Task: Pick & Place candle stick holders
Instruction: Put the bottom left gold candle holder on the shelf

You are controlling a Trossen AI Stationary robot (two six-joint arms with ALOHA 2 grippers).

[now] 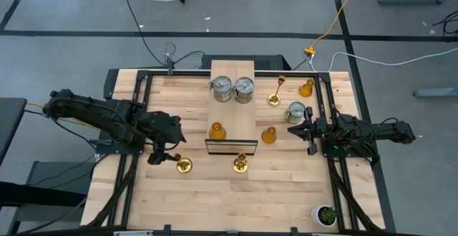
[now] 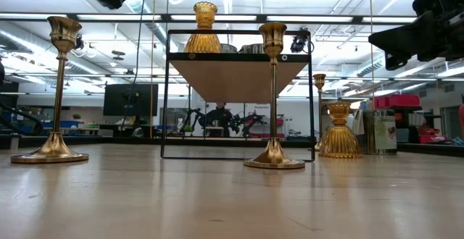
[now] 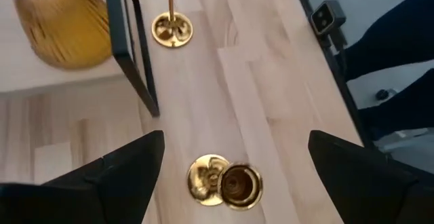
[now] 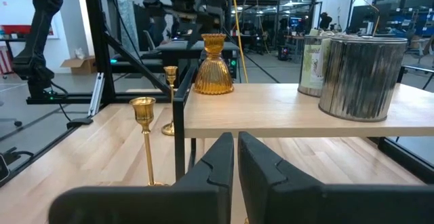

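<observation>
Left pincer (image 1: 166,155) spread wide above slender gold candlestick (image 1: 184,166) at bench (image 1: 215,200) 7 o'clock, not touching. Right pincer (image 1: 295,130) fingers pressed together, empty, 3 o'clock. No legible labels.

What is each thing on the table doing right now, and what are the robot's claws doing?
Left claw: open, over the left gold candlestick.
Right claw: shut, empty.
Middle gold candlestick: upright on table.
Two silver cans: upright on shelf.
Amber holder: upright on shelf.
</observation>
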